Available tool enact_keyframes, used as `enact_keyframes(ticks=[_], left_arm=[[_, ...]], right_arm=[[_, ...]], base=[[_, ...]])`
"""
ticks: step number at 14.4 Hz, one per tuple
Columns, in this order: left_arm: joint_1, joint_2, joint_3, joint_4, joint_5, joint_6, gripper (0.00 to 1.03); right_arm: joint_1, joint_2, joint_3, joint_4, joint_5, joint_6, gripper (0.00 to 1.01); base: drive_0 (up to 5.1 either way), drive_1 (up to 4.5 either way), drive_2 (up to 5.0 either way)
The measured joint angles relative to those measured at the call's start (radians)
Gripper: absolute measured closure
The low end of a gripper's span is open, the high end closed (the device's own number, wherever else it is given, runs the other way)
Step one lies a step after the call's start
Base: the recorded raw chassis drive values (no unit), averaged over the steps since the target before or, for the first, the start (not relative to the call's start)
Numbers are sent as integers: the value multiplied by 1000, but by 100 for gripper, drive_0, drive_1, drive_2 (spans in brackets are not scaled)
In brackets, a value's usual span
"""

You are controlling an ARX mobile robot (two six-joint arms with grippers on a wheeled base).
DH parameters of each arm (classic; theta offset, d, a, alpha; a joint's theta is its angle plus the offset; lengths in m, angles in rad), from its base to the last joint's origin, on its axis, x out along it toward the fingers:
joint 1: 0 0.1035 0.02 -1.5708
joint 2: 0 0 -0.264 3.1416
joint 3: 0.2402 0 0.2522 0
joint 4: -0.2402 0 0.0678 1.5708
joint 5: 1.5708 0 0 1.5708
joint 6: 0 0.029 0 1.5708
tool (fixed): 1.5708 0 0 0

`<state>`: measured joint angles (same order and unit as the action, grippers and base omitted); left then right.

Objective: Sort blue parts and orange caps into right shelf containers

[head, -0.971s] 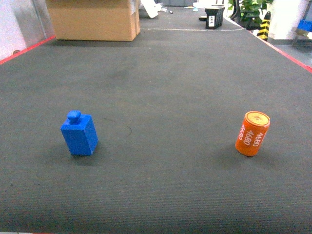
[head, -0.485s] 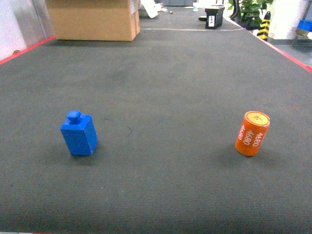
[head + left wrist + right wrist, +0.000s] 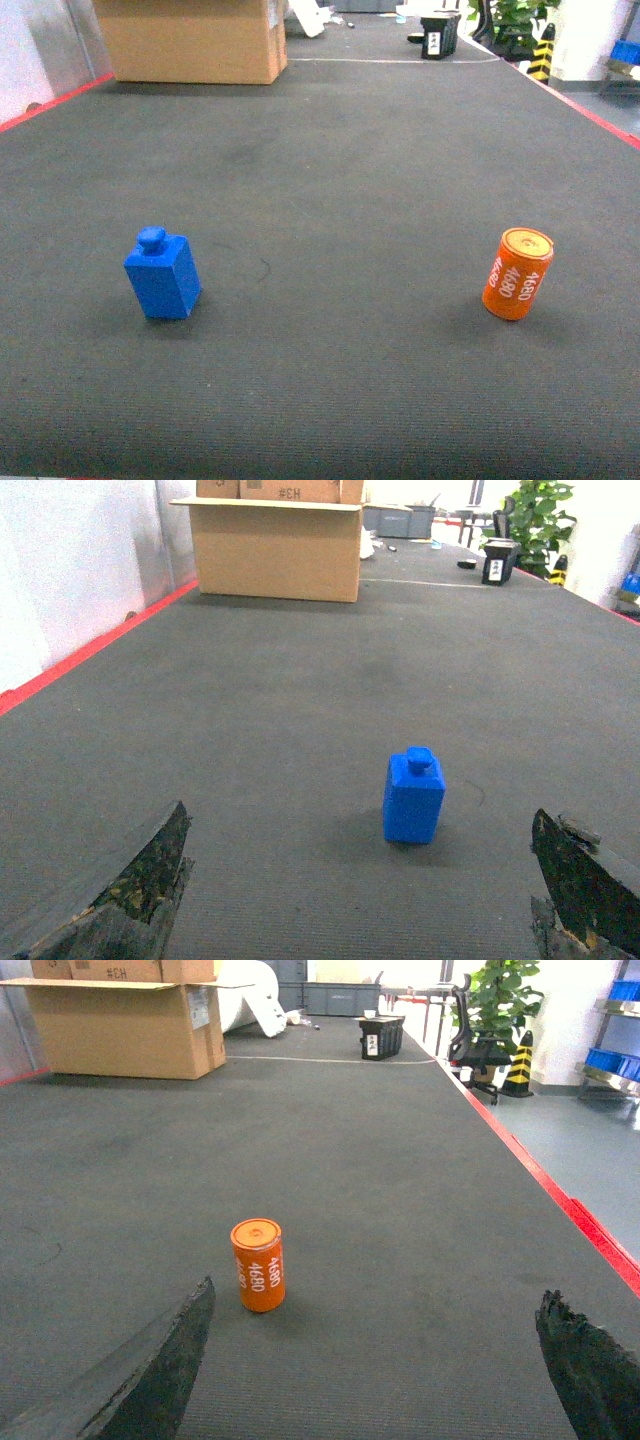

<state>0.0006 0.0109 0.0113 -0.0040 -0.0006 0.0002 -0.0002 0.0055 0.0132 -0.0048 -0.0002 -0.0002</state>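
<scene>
A blue block part [image 3: 162,275] with a round knob on top stands upright on the near left of the dark ribbed mat [image 3: 340,160]. An orange cylindrical cap [image 3: 517,273] printed "4680" stands upright on the near right, well apart from it. The left gripper [image 3: 365,890] hangs with its fingers [image 3: 130,890] spread wide, the blue part ahead between them, untouched. The right gripper [image 3: 375,1365] is likewise released, its fingers [image 3: 150,1370] wide, the orange cap ahead toward the left finger. A cardboard box [image 3: 190,38] sits far left.
</scene>
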Motion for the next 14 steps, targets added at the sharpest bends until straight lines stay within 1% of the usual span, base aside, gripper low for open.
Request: enact_keyframes(ticks=[9, 10, 11, 12, 13, 14], left_arm=[[0, 0, 0, 0, 0, 0, 5], [-42, 26, 14, -44, -111, -22, 5], [-179, 198, 39, 61, -340, -63, 5], [-239, 405, 77, 237, -459, -71, 5], [-207, 557, 113, 376, -468, -71, 5], [-183, 742, 176, 529, -429, -72, 5]], right_arm=[[0, 0, 0, 0, 0, 0, 3], [69, 49, 16, -37, 148, 21, 3], [192, 210, 29, 60, 341, 42, 3], [265, 355, 46, 190, 445, 45, 3], [268, 504, 76, 336, 475, 51, 3], [267, 668, 115, 482, 446, 58, 3]], base=[[0, 0, 0], [0, 0, 0], [0, 0, 0], [0, 0, 0], [0, 0, 0], [0, 0, 0]])
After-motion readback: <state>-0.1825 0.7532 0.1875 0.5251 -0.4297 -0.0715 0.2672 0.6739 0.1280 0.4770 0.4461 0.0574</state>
